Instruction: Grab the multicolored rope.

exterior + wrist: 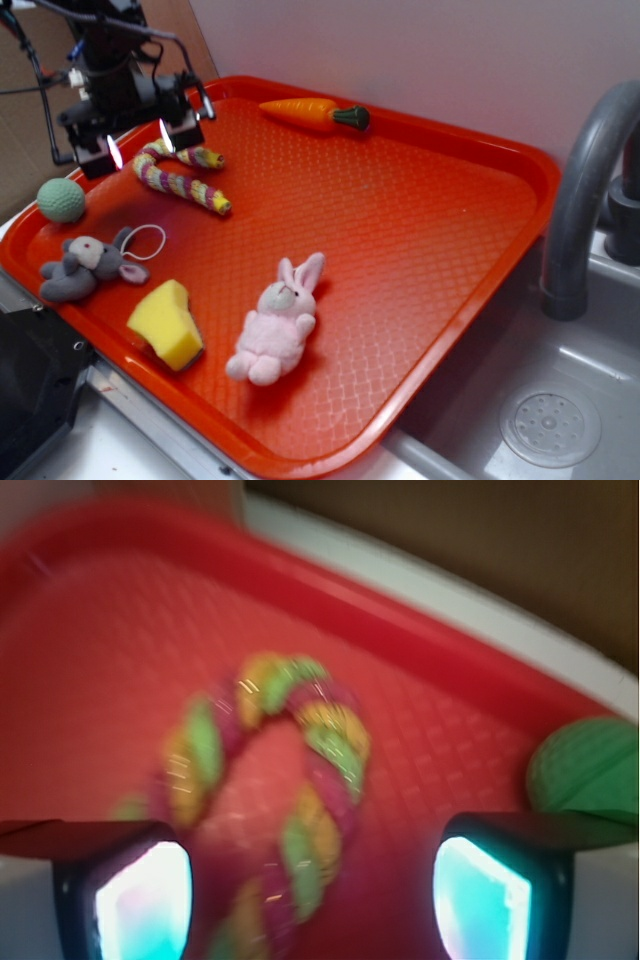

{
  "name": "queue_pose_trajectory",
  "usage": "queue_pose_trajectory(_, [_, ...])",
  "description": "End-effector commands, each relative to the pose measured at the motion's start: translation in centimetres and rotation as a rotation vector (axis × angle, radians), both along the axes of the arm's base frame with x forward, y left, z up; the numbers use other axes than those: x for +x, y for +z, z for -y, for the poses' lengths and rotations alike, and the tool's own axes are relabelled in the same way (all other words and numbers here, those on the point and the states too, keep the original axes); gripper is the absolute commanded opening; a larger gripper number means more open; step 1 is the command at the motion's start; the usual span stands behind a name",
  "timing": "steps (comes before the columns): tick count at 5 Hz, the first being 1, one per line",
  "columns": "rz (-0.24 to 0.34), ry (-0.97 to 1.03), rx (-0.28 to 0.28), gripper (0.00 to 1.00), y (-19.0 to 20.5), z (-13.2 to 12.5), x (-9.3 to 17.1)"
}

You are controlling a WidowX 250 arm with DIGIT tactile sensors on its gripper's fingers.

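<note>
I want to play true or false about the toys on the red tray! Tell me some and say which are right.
1. The rope is bent in a loop. True.
2. The gripper is squeezing the rope. False: its fingers are open, with the rope on the tray below them.
3. The carrot lies beside the bunny. False: it is at the tray's far edge, well apart from the bunny.
4. A green ball sits near the rope. True.
5. The yellow sponge lies next to the bunny. True.
</note>
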State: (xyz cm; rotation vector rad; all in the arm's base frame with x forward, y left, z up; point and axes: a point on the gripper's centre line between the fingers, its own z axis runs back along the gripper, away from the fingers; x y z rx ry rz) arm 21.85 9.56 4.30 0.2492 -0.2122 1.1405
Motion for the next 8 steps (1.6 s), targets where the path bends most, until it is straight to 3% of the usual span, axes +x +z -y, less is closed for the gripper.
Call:
queue_pose_trajectory(1, [-0.021, -0.035, -0.107, 1.0, -3.3, -1.7, -2.9])
queue_pose_trajectory(2, [0.017, -0.056, -0.151, 1.0, -5.0, -2.1, -1.1])
queue_pose_trajectory(3, [0.037, -0.095, -0.166, 0.0, -5.7, -2.6, 0.0])
queue_pose_trajectory(4, [0.042, -0.153, -0.154, 0.0, -5.1, -2.9, -0.2])
queue_pose_trajectory(5, [-0.008, -0.23, -0.138, 0.0, -4.4, -2.9, -0.4])
queue_pose_trajectory(6, [-0.072, -0.472, -0.164, 0.0, -0.7, -2.2, 0.3])
queue_pose_trajectory(7, [-0.077, -0.631, -0.124, 0.0, 4.2, -0.4, 1.1])
queue_pose_trajectory(8, [-0.079, -0.731, -0.126, 0.0, 8.3, 1.9, 1.3])
